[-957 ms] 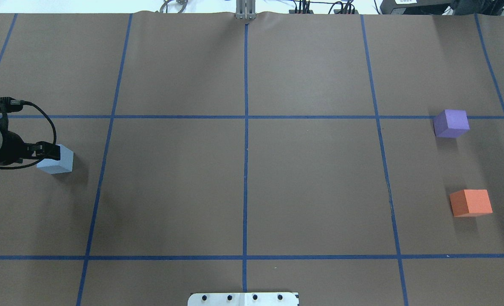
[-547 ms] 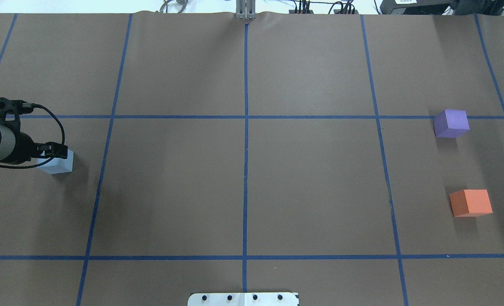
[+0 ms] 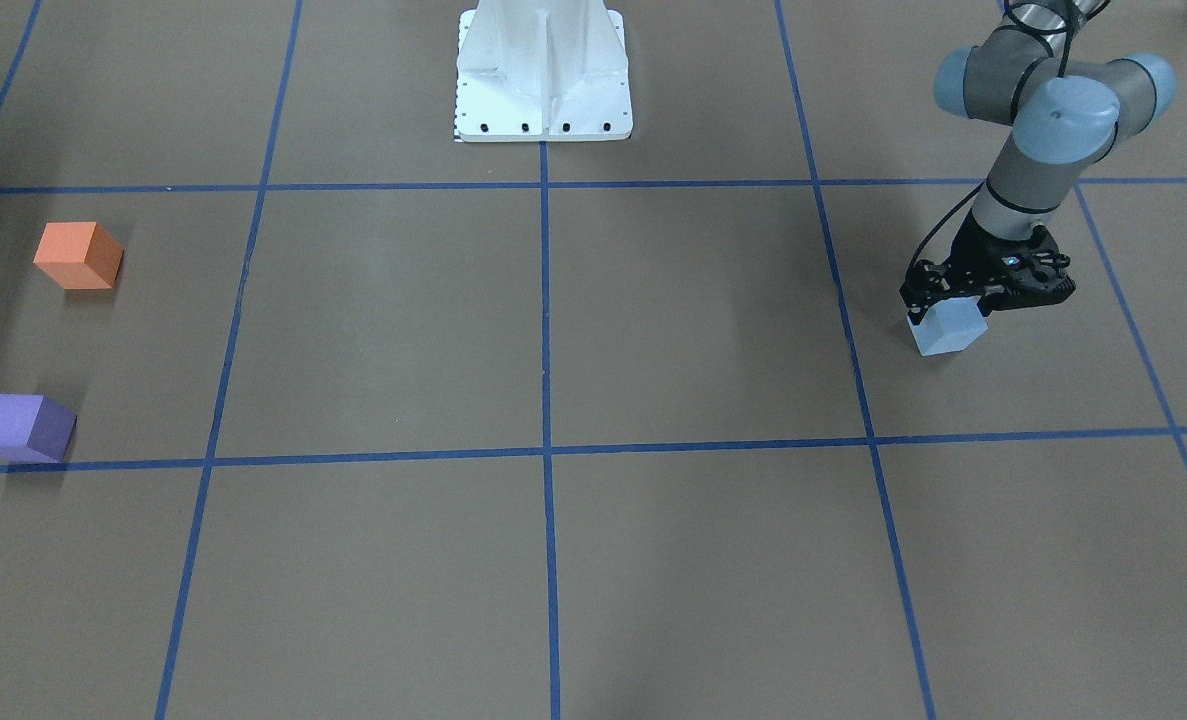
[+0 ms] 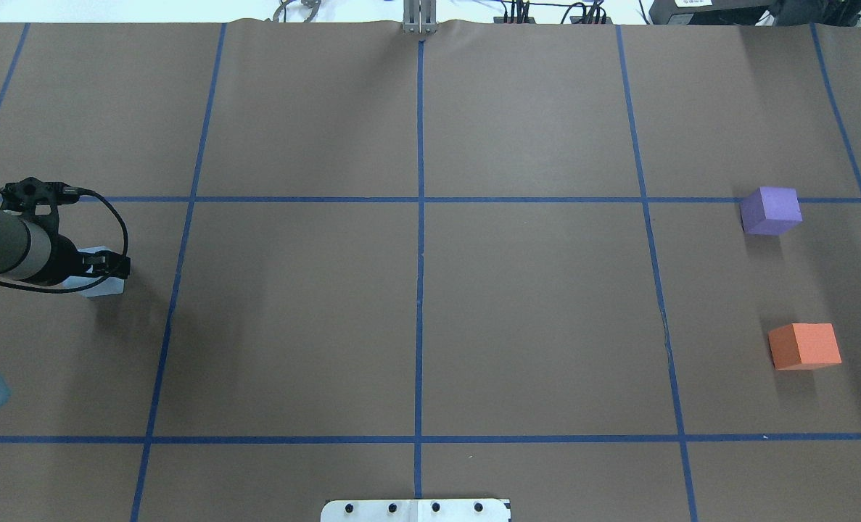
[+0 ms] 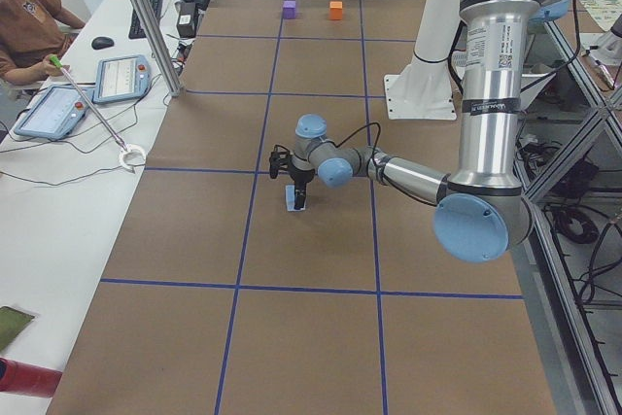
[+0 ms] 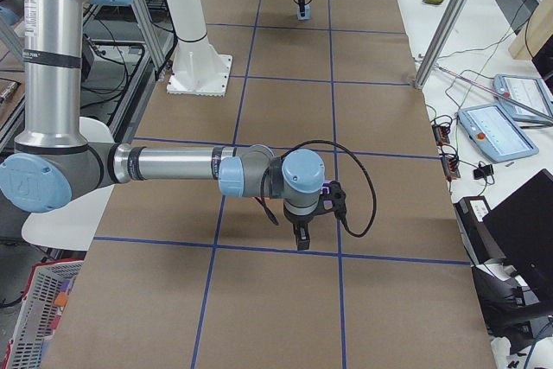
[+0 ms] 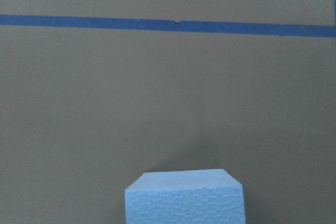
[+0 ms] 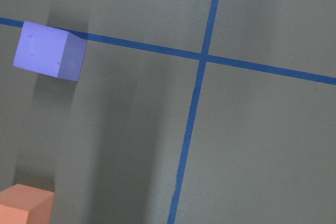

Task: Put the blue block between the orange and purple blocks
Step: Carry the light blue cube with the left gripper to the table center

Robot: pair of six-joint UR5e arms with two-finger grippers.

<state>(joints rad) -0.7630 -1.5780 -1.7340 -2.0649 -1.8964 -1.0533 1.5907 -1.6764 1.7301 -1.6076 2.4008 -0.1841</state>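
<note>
The light blue block (image 3: 948, 328) sits on the brown table at my far left. It also shows in the overhead view (image 4: 107, 287) and low in the left wrist view (image 7: 184, 198). My left gripper (image 3: 983, 300) hangs right over it, open, and covers most of it from above (image 4: 114, 264). The purple block (image 4: 769, 210) and the orange block (image 4: 804, 346) stand apart at the far right, with a bare gap between them. My right gripper (image 6: 301, 238) hovers near them, seen only from the side; I cannot tell whether it is open or shut.
Blue tape lines (image 4: 419, 217) divide the brown table into squares. The robot's white base plate (image 3: 543, 120) sits at the near middle edge. A desk with tablets (image 5: 121, 77) and a seated person run along the table's far side.
My left gripper has moved down over the blue block and now covers most of it. The blocks have not moved.
</note>
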